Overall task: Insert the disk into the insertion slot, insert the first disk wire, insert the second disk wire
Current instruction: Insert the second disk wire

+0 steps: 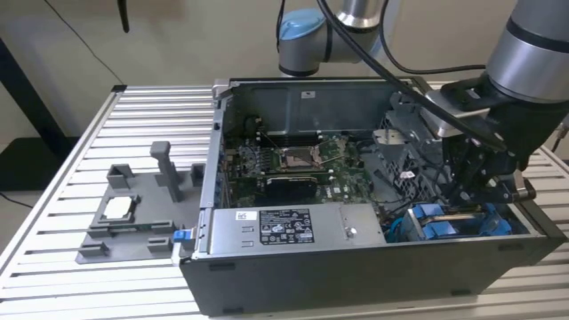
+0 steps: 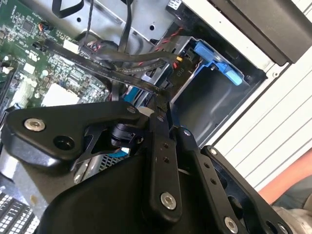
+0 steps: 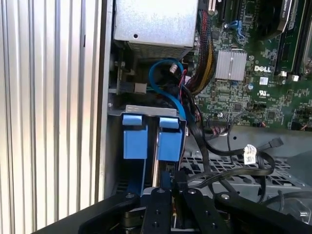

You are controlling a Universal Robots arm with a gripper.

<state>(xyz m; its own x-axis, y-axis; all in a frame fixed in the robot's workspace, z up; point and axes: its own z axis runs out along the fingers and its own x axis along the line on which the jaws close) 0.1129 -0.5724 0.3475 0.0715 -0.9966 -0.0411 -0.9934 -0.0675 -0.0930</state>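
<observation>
On the exterior view's left, a grey holder (image 1: 124, 220) lies on the desk (image 1: 53, 267). Next comes the black case (image 1: 374, 280). At the case's far right is the slot (image 1: 404, 230), and the disk (image 1: 442, 229) looks already in it. It seems to stand on its edge, blue tabs up, its long side going down into the slot.

The gripper (image 1: 476, 193) hangs just above the disk. In the first wrist view it looks clenched on the plug of a black wire (image 3: 179, 178), so I think the wire step is in hand. The plug must line up straight with the disk's socket, which I cannot see.
</observation>
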